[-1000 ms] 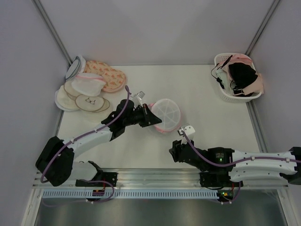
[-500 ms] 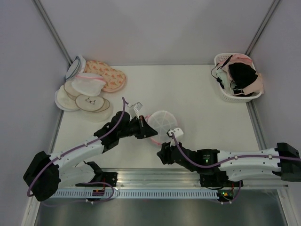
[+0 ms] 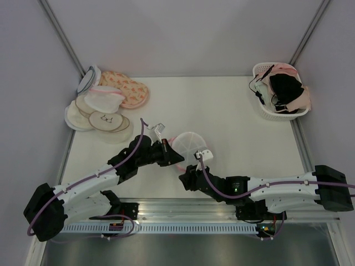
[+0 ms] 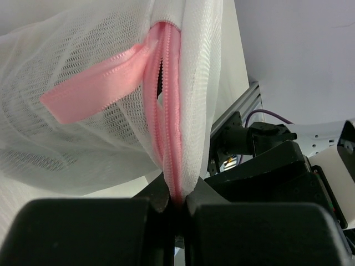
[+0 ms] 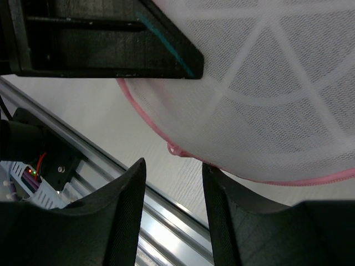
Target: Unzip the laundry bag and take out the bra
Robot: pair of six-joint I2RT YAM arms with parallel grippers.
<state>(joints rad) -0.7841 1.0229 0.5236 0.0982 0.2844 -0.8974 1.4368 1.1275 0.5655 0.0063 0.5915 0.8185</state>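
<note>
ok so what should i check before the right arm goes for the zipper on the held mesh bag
1. Left end effector shut on the pink zipper trim of the round white mesh laundry bag: ok.
2. Right end effector open: ok.
3. Small pink nub on the rim between its fingers: not ok, just beyond the tips.
4. Nub is the zipper pull: cannot tell.
5. Trim unzipped: not ok, only a small gap.
6. Bra visible inside: cannot tell.
</note>
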